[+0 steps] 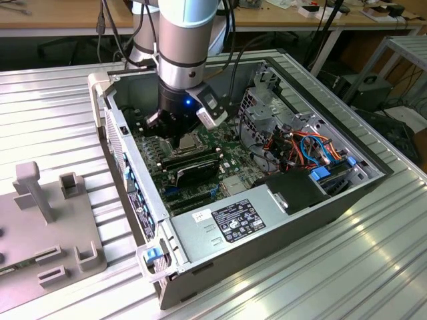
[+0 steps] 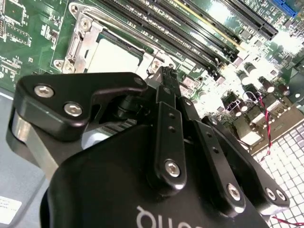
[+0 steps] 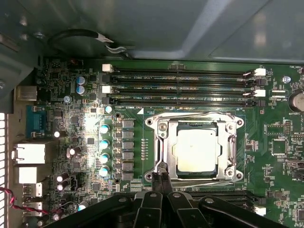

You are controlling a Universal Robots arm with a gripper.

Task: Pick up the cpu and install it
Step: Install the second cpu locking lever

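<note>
The cpu (image 3: 196, 149) lies flat in the socket on the green motherboard, its pale silver top ringed by the metal socket frame (image 3: 164, 142). It also shows in the second wrist view as the cpu (image 2: 114, 57) and in the exterior view as the cpu (image 1: 189, 141), just below the arm's tool. My gripper (image 3: 161, 176) hangs over the socket's edge beside the chip with its two fingers pressed together and nothing between them. In the second wrist view the gripper (image 2: 166, 78) sits close above the board, next to the frame's corner.
Black memory slots (image 3: 180, 88) run along one side of the socket. The open computer case (image 1: 137, 200) walls the board in; a power supply (image 1: 233, 220), drive bays and coloured cables (image 1: 307, 147) fill the exterior view's right. A grey fixture (image 1: 47, 220) stands on the table at the left.
</note>
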